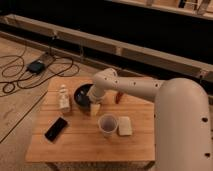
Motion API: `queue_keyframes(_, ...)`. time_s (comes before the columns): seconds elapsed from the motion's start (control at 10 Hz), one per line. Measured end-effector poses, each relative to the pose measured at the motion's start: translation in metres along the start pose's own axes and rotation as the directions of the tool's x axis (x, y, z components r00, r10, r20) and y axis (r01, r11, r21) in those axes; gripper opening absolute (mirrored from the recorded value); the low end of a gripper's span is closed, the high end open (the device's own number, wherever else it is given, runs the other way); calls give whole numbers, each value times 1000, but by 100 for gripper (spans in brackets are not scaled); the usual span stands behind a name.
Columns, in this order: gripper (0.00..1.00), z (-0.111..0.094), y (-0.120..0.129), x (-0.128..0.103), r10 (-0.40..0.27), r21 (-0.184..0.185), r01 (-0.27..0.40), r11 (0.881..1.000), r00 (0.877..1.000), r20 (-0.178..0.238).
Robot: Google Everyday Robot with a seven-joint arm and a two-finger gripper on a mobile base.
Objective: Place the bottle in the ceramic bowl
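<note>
The bottle (63, 98) next to the ceramic bowl (81, 94)
It stands on the table (75, 145), just left of the bowl. The gripper (90, 103) is at the bowl's right side; open or closed, I cannot tell.

Warm, dim indoor light; dark band across the top of the frame.
The table (75, 144) glows evenly, probably lit from above; the gripper (91, 103), just left of centre, sits in shadow.
</note>
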Motion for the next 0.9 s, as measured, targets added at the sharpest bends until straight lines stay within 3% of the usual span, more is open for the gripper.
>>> queue_keyframes(0.9,80,0,0,0,0,0,0,1000,1000,0)
